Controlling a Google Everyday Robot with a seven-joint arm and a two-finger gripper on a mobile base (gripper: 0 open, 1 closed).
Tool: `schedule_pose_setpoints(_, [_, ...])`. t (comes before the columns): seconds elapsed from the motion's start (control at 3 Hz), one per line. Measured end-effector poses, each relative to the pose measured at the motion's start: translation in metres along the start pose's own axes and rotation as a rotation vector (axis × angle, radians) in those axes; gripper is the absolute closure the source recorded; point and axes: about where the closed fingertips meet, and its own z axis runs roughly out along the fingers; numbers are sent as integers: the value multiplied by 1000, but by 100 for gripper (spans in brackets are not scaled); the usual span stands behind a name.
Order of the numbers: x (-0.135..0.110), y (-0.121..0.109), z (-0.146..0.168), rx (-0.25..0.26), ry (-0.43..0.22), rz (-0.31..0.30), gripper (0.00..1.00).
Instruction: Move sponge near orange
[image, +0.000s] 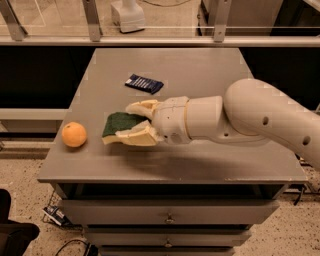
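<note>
Two task things sit on a grey bench seen from above its front edge. Near the front left corner, close to the left edge, rests the orange, round and dimpled, with nothing touching it.

Just right of it, apart from it by a strip of bare top, is the sponge, its dark green scrub side up and pale foam beneath. It lies in the front left part of the bench, between the orange and the bench's middle.

The gripper is clamped on the sponge. Its cream fingers press on the sponge's far and near long sides and point toward the left edge. Whether the sponge rests on the top or hangs just above it cannot be told.

Judging by its look, the sponge is light, soft and springy. It should give under a squeeze without harm, and its rough foam should not slip. The long sides, where it is held now, seem the sound place to grip.

Farther back, toward the middle, lies a flat blue packet. The thick white arm reaches in over the right edge.
</note>
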Motion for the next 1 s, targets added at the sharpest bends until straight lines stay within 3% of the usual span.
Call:
schedule_pose_setpoints(0.33, [-2, 2, 2, -7, 0, -4, 84])
schedule_pose_setpoints(0.67, [-4, 4, 4, -10, 0, -8, 52])
schedule_pose_setpoints(1.0, [-5, 5, 5, -13, 0, -10, 30])
